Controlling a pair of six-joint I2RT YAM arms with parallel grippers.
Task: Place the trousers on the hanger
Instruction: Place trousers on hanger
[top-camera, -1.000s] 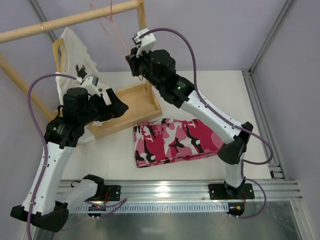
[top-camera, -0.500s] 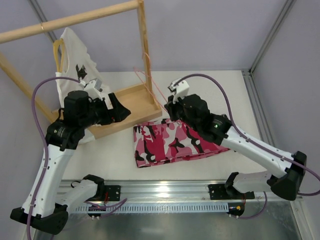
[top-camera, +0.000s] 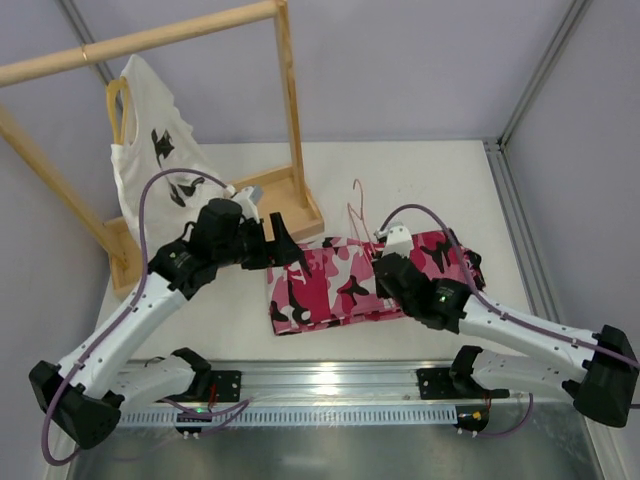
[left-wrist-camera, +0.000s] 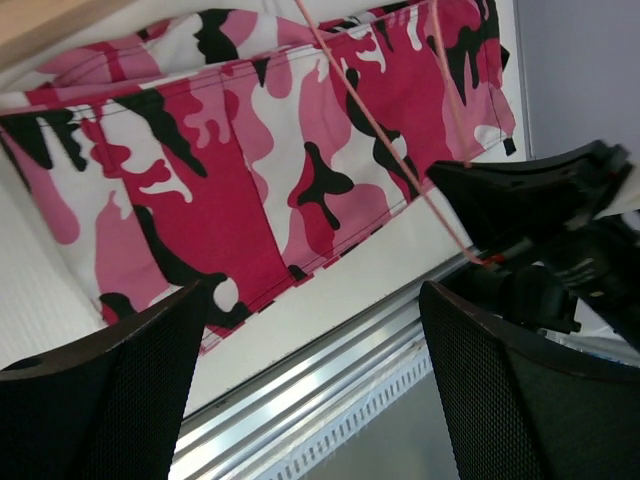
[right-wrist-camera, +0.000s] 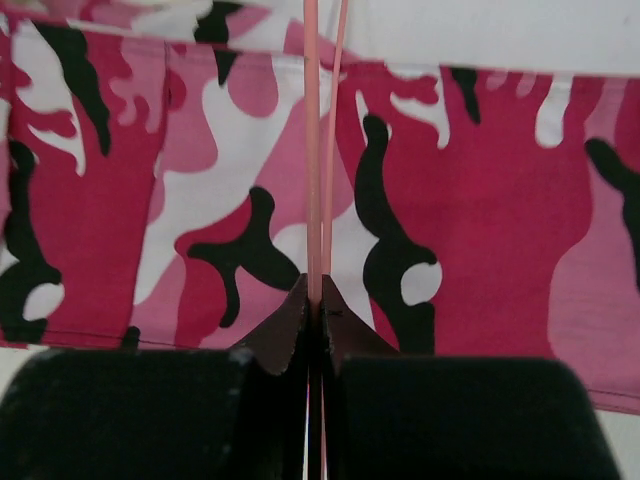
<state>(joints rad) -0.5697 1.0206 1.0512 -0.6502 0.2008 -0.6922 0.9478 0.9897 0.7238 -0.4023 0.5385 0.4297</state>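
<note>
Top view: hanger (top-camera: 351, 207) taken off wooden rack (top-camera: 290, 100), brought down onto trousers (top-camera: 320, 285). Trousers left unmoved, folded flat on surface (top-camera: 450, 180). Right tool (top-camera: 384, 258) lowered with hanger. Left tool (top-camera: 288, 250) swung in to trouser edge.

Left wrist: left tool (left-wrist-camera: 310, 300) spread wide, nothing held; hanger wire (left-wrist-camera: 370, 120) seen crossing cloth.

Right wrist: right tool (right-wrist-camera: 315, 300) pinched shut on hanger wire (right-wrist-camera: 313, 150).

Threading of trousers judged next.

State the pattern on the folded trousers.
Cloth trousers show pink, magenta, white and black camouflage; clearest in left wrist view.
</note>
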